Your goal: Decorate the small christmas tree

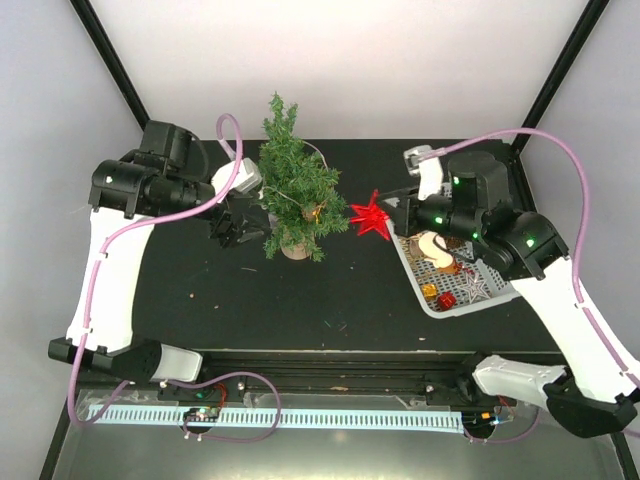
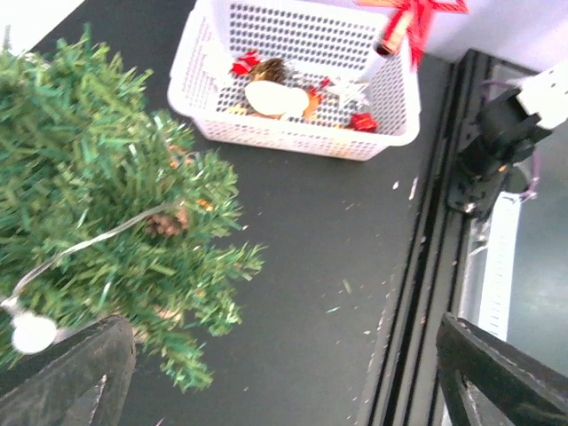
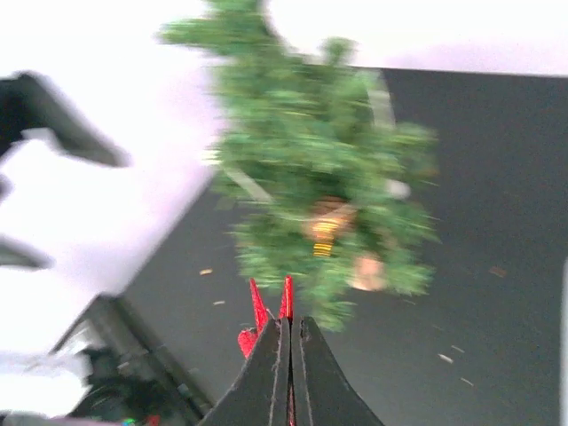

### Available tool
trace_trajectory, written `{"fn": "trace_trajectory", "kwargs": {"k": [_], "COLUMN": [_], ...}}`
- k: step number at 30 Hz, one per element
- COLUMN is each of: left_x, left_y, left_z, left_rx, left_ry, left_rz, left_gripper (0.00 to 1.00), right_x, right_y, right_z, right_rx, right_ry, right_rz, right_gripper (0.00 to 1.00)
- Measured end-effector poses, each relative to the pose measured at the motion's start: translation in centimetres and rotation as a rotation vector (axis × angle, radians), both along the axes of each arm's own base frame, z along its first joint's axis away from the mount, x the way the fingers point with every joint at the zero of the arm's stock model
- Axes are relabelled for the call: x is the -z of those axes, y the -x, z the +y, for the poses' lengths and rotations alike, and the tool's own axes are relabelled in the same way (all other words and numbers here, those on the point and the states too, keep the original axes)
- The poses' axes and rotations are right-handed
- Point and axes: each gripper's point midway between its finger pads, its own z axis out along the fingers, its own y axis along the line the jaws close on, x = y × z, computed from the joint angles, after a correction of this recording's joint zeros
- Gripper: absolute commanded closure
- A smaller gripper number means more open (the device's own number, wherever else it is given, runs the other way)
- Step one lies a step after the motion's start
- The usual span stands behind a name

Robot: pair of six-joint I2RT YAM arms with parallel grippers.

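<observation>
The small christmas tree (image 1: 292, 190) stands upright on its light-wood stump (image 1: 296, 250) at the back middle of the black table. It also fills the left of the left wrist view (image 2: 98, 222) and shows blurred in the right wrist view (image 3: 319, 177). My left gripper (image 1: 238, 228) is open just left of the tree's lower branches, its fingers (image 2: 62, 373) wide apart with nothing between them. My right gripper (image 1: 392, 215) is shut on a red star (image 1: 371, 217) and holds it in the air just right of the tree. The star's points stick out past the closed fingertips (image 3: 266, 311).
A white basket (image 1: 412, 272) at the right holds several small ornaments, also in the left wrist view (image 2: 293, 133). A white cord with a bulb (image 2: 34, 333) and a gold ornament (image 1: 316, 211) hang in the tree. A black rail (image 1: 340, 360) runs along the near table edge.
</observation>
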Motion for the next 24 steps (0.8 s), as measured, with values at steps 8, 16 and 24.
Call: {"fn": "trace_trajectory", "kwargs": {"k": [8, 16, 24], "left_x": [-0.3, 0.8, 2.6], "left_y": [2.0, 3.3, 5.6], "left_z": [-3.3, -4.7, -5.5], "left_rx": [0.121, 0.178, 0.233], "left_ry": [0.158, 0.228, 0.244], "left_rz": [0.166, 0.315, 0.414], "left_gripper": [0.21, 0.39, 0.47], "right_x": [-4.8, -0.9, -0.7], "right_y": [7.4, 10.5, 10.8], "right_z": [10.6, 15.0, 15.0], "right_rx": [-0.443, -0.602, -0.610], "right_ry": [-0.041, 0.056, 0.063], "right_rz": [-0.049, 0.058, 0.057], "right_gripper": [0.99, 0.99, 0.99]}}
